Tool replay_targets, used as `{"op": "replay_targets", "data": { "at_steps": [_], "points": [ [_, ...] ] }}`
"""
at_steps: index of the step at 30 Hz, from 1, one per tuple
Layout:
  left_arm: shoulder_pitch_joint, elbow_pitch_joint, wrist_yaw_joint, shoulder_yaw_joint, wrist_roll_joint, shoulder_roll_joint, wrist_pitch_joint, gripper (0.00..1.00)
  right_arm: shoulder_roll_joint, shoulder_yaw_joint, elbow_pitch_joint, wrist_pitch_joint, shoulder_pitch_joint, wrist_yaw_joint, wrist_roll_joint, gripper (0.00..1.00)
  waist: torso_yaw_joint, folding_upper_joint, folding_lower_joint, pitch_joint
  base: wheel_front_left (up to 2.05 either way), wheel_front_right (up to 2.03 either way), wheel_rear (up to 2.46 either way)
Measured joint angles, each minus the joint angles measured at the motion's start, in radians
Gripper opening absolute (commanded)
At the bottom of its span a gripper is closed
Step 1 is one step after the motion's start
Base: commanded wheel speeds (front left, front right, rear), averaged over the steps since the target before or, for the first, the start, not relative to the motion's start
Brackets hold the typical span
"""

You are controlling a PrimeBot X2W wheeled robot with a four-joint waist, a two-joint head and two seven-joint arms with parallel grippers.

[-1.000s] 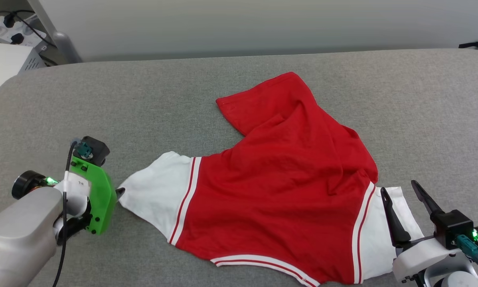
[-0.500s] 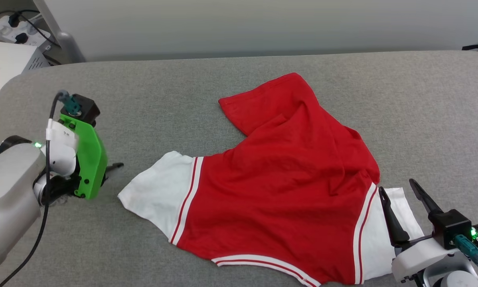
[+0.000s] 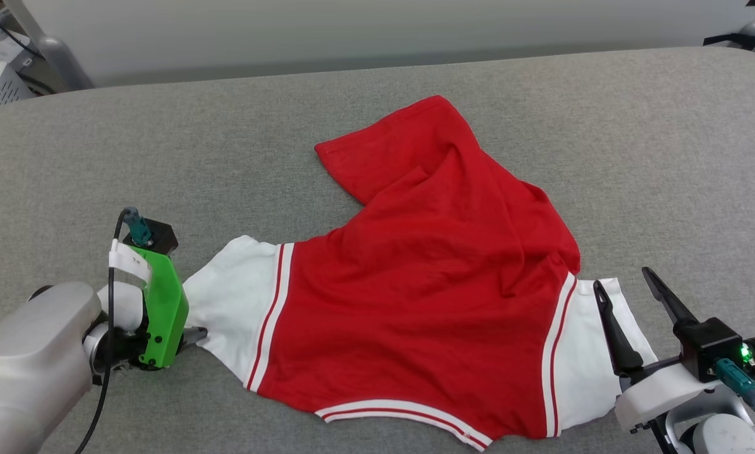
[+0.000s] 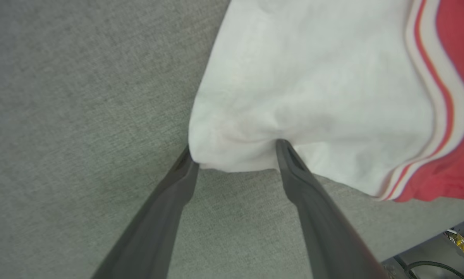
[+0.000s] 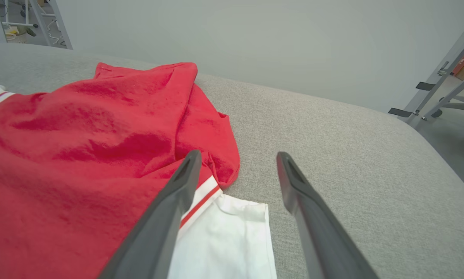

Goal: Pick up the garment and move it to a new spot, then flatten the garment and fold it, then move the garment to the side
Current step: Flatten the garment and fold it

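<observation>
Left claw point(image 4: 236, 153): jaws spread, pinching nothing. The tips sit at the outer edge of the left sleeve point(image 3: 232, 296), with its white corner between them.
Direction from left claw: the cloth lies straight ahead of our fingers and touches them. Behind and beside them there is bare worktop point(image 3: 163, 157).
Right claw point(image 3: 623, 279): also spread and empty. One finger lies over the right sleeve point(image 3: 588, 359), the other over bare worktop. It does not touch the cloth.
Garment point(image 3: 428, 302): it lies on the worktop between our two claws, plain red side up. The body is rumpled and skewed, and one red corner runs toward the far edge.
Long axis: we read it as sleeve to sleeve, running left to right, so each end points at one claw.
Nearer arm: each arm is closest to its own sleeve. The left is already at the cloth edge.
What the move turns on: in our judgement, closing the left claw here would take the sleeve corner. Pulling outward along that axis would then stretch the body flat.
</observation>
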Motion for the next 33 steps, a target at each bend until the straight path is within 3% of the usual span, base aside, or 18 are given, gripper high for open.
{"op": "replay_targets", "data": {
  "at_steps": [2, 3, 4, 11, 16, 19, 25, 29, 33],
  "points": [
    [0.003, 0.006, 0.0, 0.001, 0.001, -0.002, -0.006, 1.0, 0.0, 0.0, 0.0, 0.0, -0.001, 0.0, 0.0, 1.0, -0.005, 0.0, 0.0, 0.006, 0.0, 0.0, 0.0],
    [0.003, 0.007, 0.0, 0.002, 0.001, -0.002, -0.005, 0.89, 0.0, 0.0, 0.001, 0.0, -0.003, 0.0, 0.0, 1.0, -0.006, 0.0, 0.0, 0.008, 0.0, 0.0, 0.0],
    [0.005, 0.011, 0.0, 0.002, 0.006, -0.002, -0.005, 0.03, 0.0, -0.001, 0.001, 0.0, -0.006, 0.0, 0.0, 1.0, -0.008, 0.0, 0.0, 0.008, 0.0, 0.0, 0.0],
    [0.021, 0.017, 0.0, -0.005, 0.056, -0.003, -0.098, 0.0, -0.019, -0.02, -0.019, 0.002, -0.019, 0.0, -0.001, 1.0, -0.008, 0.0, 0.0, -0.009, 0.0, 0.0, 0.0],
    [0.022, -0.027, 0.0, -0.005, 0.063, 0.027, -0.217, 0.0, -0.107, -0.023, -0.08, 0.07, -0.052, 0.0, 0.021, 1.0, -0.006, 0.0, 0.0, -0.031, 0.0, 0.0, 0.0],
    [0.021, -0.067, 0.0, 0.008, 0.066, 0.059, -0.297, 0.0, -0.209, 0.014, -0.125, 0.182, -0.059, 0.0, 0.072, 1.0, -0.005, 0.0, 0.0, -0.044, 0.0, 0.0, 0.0],
    [0.026, -0.132, 0.002, 0.009, 0.13, 0.09, -0.381, 0.0, -0.422, 0.12, -0.226, 0.533, -0.059, 0.0, 0.272, 1.0, 0.006, 0.0, 0.0, -0.064, 0.0, 0.0, 0.0],
    [0.039, -0.176, 0.026, 0.007, 0.155, 0.096, -0.4, 0.0, -0.517, 0.191, -0.259, 0.749, -0.051, 0.0, 0.406, 1.0, 0.017, 0.0, 0.0, -0.069, 0.0, 0.0, 0.0],
    [0.04, -0.21, 0.044, 0.006, 0.179, 0.101, -0.404, 0.0, -0.552, 0.247, -0.253, 0.876, -0.044, 0.0, 0.494, 1.0, 0.03, 0.0, 0.0, -0.068, 0.0, 0.0, 0.0]
  ]
}}
